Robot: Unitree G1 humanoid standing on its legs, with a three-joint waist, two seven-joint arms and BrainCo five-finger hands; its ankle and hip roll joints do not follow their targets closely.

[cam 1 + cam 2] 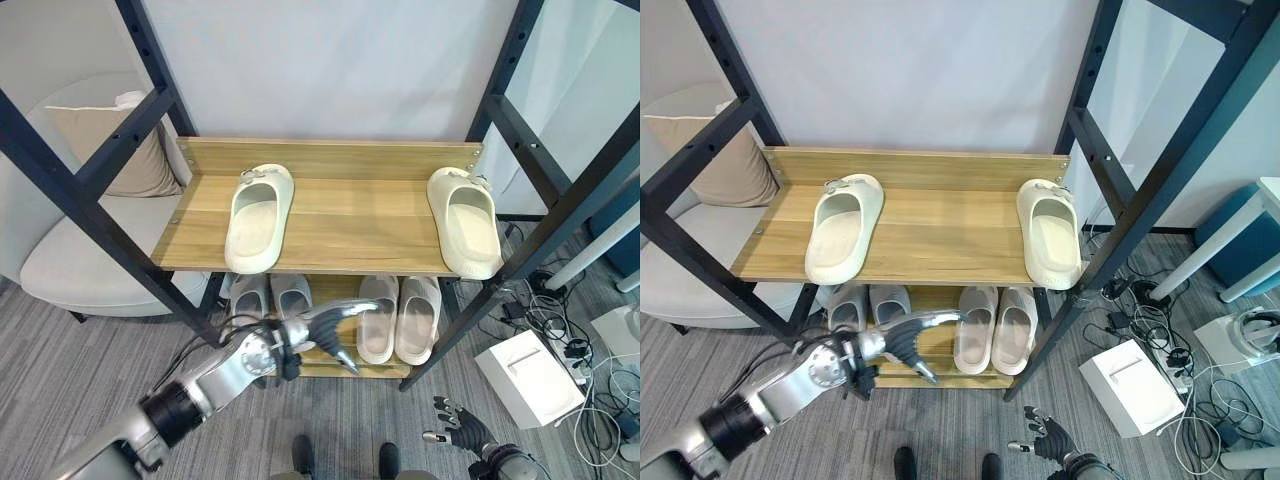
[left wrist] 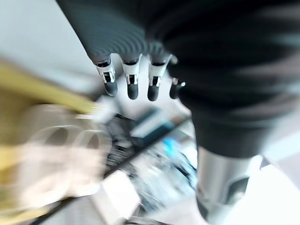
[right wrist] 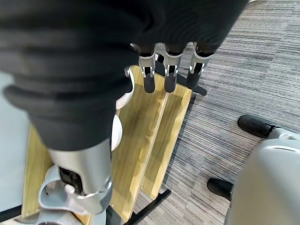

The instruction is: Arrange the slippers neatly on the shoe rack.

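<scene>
The left hand (image 1: 325, 328) hangs loose-fingered and empty, just before the lower shelf's pale slippers (image 1: 398, 318). Above it, two cream slippers (image 1: 260, 216) lie well apart on the shoe rack (image 1: 345, 160). The right hand (image 1: 458, 424) hangs low, fingers spread, empty.

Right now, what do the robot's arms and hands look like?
The left hand has silver fingers with dark tips on a silver-grey arm with black joint bands. The right hand looks mostly dark, with small silver fingertip parts. In the wrist views, dark ribbed covers line both hands' palms, and silver dark-tipped fingers line up below.
</scene>
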